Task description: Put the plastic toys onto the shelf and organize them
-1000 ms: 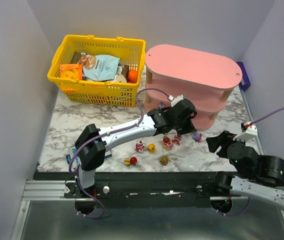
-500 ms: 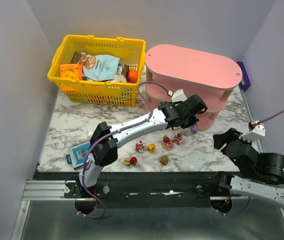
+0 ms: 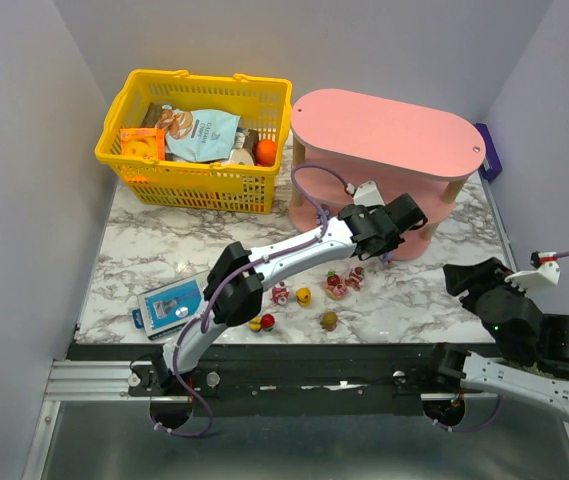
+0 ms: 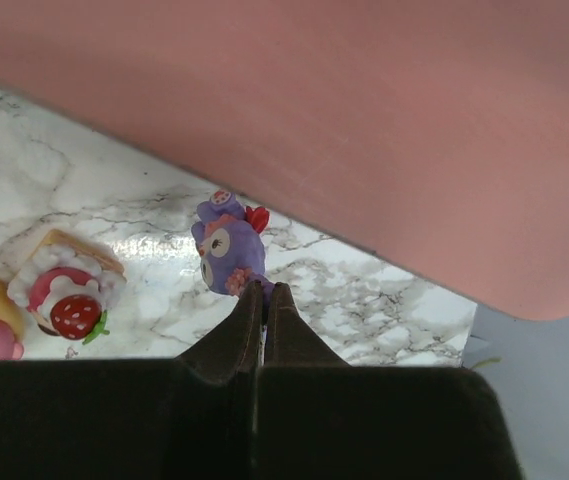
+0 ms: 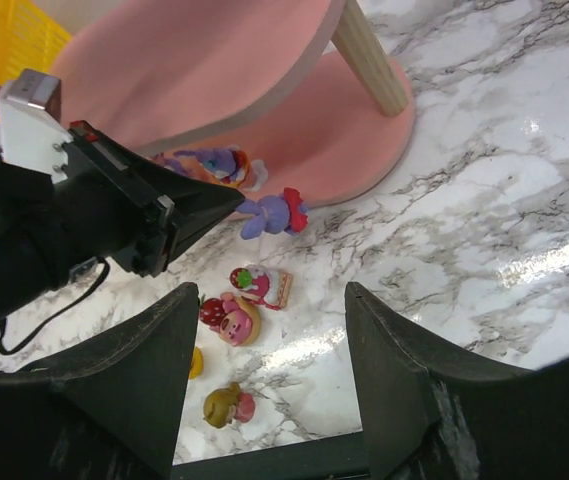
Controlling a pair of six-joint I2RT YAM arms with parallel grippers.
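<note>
The pink three-tier shelf [image 3: 389, 130] stands at the back right. My left gripper [image 3: 404, 215] is shut on a purple owl toy [image 4: 229, 250] and holds it just in front of the shelf's lowest tier [image 5: 344, 140], under the tier above [image 4: 364, 120]. The right wrist view shows that toy [image 5: 274, 212] at the left fingertips, and another purple toy [image 5: 219, 160] on the lowest tier. Several toys lie on the marble: a strawberry cake [image 5: 259, 283], a pink one [image 5: 226, 318] and a brown-pink one [image 5: 226, 404]. My right gripper [image 3: 474, 280] is open and empty at the near right.
A yellow mesh basket [image 3: 199, 175] with snack packets stands at the back left, touching the shelf. A flat blue box [image 3: 169, 303] lies near the left arm's base. More small toys [image 3: 261, 322] lie along the table's front edge. A purple object [image 3: 491, 150] sits by the shelf's right end.
My left gripper has moved right and back to the shelf's lowest tier with the purple toy. My right arm has drawn back toward the near right corner.
</note>
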